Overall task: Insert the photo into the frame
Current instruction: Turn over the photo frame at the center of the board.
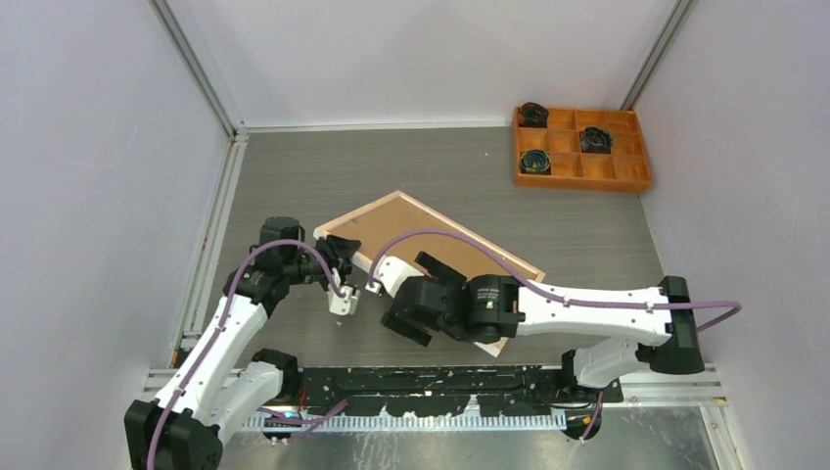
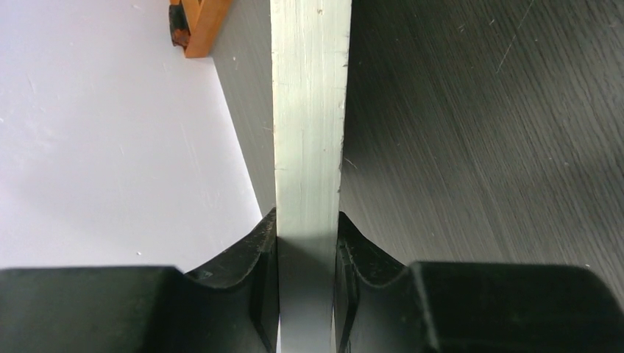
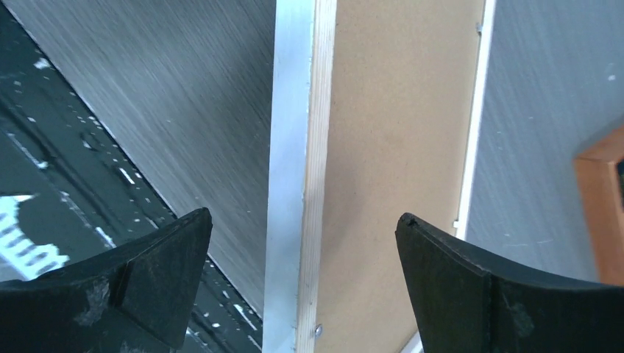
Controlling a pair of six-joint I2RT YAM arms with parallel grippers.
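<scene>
Two arms: both meet at the near-left rail of the frame [image 1: 470,231], which lies diagonally mid-table with its back up and the brown backing board [image 1: 390,220] showing inside the rails.
Open room: bare grey table [image 1: 294,176] on the far and left sides of the frame; its near corner reaches almost to the black base strip [image 1: 440,382] at the table's near edge.
Fixed bounds: white walls on three sides; the orange compartment tray [image 1: 582,182] sits in the far right corner, well apart from the frame, with dark round objects [image 1: 535,162] in three compartments.
Left gripper [image 1: 338,255]: clamped on the rail near the frame's left corner.
Right gripper [image 1: 416,299]: jaws spread wide, one finger on each side of the same rail, further along it towards the near corner.
Left wrist view: the white rail [image 2: 309,110] runs straight up between the fingers of the left gripper [image 2: 307,220], both pads pressed against it; a tray corner [image 2: 202,22] shows at the top left.
Right wrist view: the rail [image 3: 291,110] with its light wood edge sits between the fingertips of the right gripper [image 3: 303,217], touching neither; the backing board [image 3: 397,110] fills the gap's right half.
Only in the top view: the frame's full outline and angle.
The gripped edge is raised off the table.
</scene>
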